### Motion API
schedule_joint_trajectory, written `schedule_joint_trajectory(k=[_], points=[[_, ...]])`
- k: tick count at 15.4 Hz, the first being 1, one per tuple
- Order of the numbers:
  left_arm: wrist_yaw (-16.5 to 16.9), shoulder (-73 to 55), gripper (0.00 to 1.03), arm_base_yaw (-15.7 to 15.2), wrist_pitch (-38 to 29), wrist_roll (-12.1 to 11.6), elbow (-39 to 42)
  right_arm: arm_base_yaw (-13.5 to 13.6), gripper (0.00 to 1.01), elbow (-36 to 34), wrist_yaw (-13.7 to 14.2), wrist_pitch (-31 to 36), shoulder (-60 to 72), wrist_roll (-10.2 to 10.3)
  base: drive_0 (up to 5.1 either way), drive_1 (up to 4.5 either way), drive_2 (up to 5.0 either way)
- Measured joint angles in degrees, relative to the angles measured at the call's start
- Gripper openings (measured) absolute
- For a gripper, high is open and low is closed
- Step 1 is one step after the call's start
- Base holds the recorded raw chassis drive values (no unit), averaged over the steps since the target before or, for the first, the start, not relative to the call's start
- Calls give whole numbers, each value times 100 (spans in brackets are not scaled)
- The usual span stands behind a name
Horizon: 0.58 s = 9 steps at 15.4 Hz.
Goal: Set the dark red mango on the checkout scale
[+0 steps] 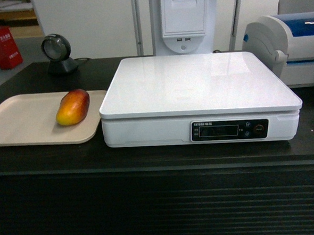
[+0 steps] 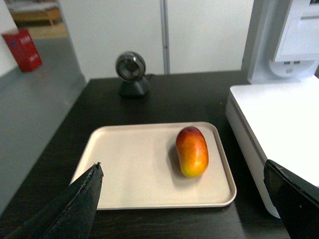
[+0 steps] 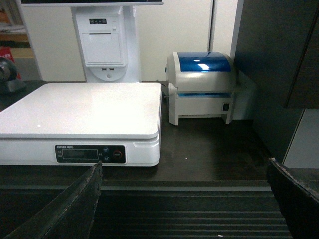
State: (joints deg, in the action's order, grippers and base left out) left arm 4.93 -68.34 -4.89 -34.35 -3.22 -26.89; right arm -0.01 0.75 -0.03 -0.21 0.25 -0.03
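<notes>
one smooth oval dark red mango (image 2: 192, 151), orange-yellow end

Black desk (image 1: 47, 156) carries the lot: scale (image 1: 198, 101) dead centre, beige tray (image 1: 24, 123) beside it at nine o'clock, scanner (image 1: 58, 54) at eleven, printer (image 1: 291, 40) at two.

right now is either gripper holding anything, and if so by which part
Nothing is held. The left gripper is open, its fingers short of the dark red mango lying on the beige tray. The right gripper is open too, facing the scale.
</notes>
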Motion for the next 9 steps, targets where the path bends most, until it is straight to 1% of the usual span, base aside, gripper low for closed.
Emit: schedule_joint_trajectory(k=[1,2,3,4,5,6,9], points=[[63,-859,98,140,127,11,-509,0,98,0,2,0,0,0,0,0,0],[35,-1467,98,240,144,0,-844,0,98,0,2,0,0,0,0,0,0],[22,-2277,98,374,358,2,-1429,0,98,0,2,-2,0,0,0,0,0],[70,-2693,98,442,538,13,-1821,0,98,0,2,0,0,0,0,0,0],[221,-3128,98,492,802,22,-2308,0,98,0,0,0,0,0,0,0,0],[116,-3552,98,564,929,-26,-2767,0,98,0,0,-2,0,0,0,0,0],[-7,-4505,98,684,1482,-164,-3814,0,98,0,2,0,0,-2,0,0,0]])
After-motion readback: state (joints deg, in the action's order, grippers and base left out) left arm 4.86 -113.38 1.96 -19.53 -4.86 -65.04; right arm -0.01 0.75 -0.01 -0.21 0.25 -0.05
